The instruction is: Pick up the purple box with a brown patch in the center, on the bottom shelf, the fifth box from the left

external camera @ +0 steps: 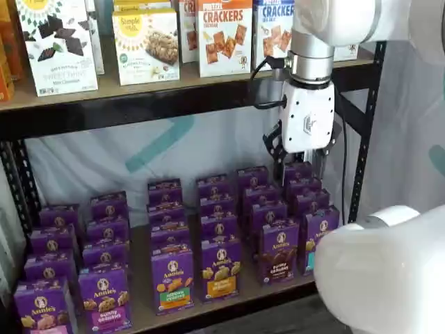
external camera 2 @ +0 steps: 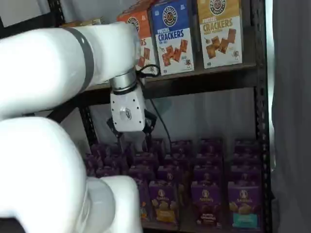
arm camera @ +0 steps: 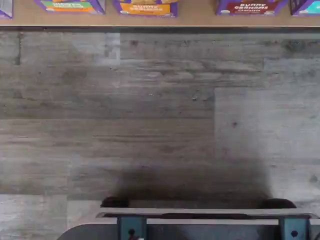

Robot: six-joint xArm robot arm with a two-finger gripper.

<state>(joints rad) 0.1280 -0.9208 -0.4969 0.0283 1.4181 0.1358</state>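
Observation:
The purple box [external camera: 279, 250] with brown cookies on its front stands upright at the front of a column on the bottom shelf [external camera: 139, 316]. It also shows in a shelf view [external camera 2: 208, 203], and its lower edge with "Bunny Grahams" lettering shows in the wrist view [arm camera: 250, 7] on the tan board [arm camera: 195, 20]. My gripper [external camera: 299, 170] hangs over the floor in front of the purple boxes, apart from that box. A gap shows between its black fingers, and it is empty. It also shows in a shelf view [external camera 2: 131, 143].
A purple carton with a yellow-orange band [external camera: 221, 268] stands left of the box and a teal-banded one [external camera: 320, 236] right of it. Cracker boxes [external camera: 222, 35] fill the upper board. A black rack post [external camera: 368, 125] stands at the right. Grey plank floor [arm camera: 160, 115] lies before the shelf.

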